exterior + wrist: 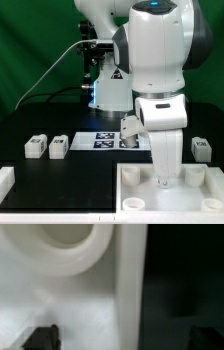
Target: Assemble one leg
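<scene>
Gripper [165, 181] is hovering over the white tray [140, 205] at the tabletop's near edge. Its fingers [41, 337] are spreading wide, straddling the tray rim and pinching nothing. Nearest leg [128, 128] is sitting mid-table beside the marker board [103, 140]. Two other legs [36, 147] are lying toward the edge on the exterior view's left, and a fourth leg [200, 148] is lying toward the opposite edge.

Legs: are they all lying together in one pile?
No, one leg lies at the exterior view's left and another leg far off at its right.
</scene>
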Controlling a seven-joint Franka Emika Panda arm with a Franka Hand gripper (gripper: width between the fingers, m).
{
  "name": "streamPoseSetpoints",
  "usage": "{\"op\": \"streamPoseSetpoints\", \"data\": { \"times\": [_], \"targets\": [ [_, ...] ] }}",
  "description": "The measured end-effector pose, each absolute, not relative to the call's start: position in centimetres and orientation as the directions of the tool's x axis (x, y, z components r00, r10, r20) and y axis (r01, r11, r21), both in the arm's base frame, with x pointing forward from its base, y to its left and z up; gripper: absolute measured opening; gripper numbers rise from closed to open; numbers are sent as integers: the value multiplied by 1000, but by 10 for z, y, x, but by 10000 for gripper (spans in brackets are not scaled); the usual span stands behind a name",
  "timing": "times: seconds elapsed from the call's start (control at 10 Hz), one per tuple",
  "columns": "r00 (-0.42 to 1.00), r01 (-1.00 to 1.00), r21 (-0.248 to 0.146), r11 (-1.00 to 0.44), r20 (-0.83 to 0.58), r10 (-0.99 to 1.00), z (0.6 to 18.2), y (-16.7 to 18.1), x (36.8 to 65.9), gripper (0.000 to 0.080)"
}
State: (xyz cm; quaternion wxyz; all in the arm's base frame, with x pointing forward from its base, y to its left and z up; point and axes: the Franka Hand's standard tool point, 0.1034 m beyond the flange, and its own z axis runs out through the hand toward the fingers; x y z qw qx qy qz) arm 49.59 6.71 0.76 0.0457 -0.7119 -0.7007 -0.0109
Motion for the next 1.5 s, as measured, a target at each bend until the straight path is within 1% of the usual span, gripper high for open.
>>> {"op": "streamPoseSetpoints", "data": {
  "times": [0.2,0.3,0.4,0.5,0.6,0.7,0.8,0.9,1.0,1.1,1.2,1.3,1.4,1.5],
  "targets": [
    [18,999,-50,-14,80,997,7,67,496,649],
    [45,998,-54,-41,79,996,9,66,496,649],
    [139,989,-65,-135,69,988,19,63,495,649],
    [187,981,-55,-184,63,980,33,68,492,649],
    [301,953,-55,-298,63,951,43,78,488,649],
    [466,885,-62,-462,66,882,52,88,488,649],
    [640,768,-77,-636,66,765,59,97,487,649],
    [722,691,-88,-717,68,688,63,104,487,649],
    [735,677,-93,-730,63,675,60,101,486,649],
    [816,578,-106,-809,52,576,59,102,486,649],
    [867,497,-113,-860,43,496,59,103,485,649],
    [889,457,-116,-882,37,456,59,105,484,649],
    [962,273,-128,-953,11,274,59,121,473,649],
    [988,149,-129,-980,-14,152,61,142,459,649]
  ]
}}
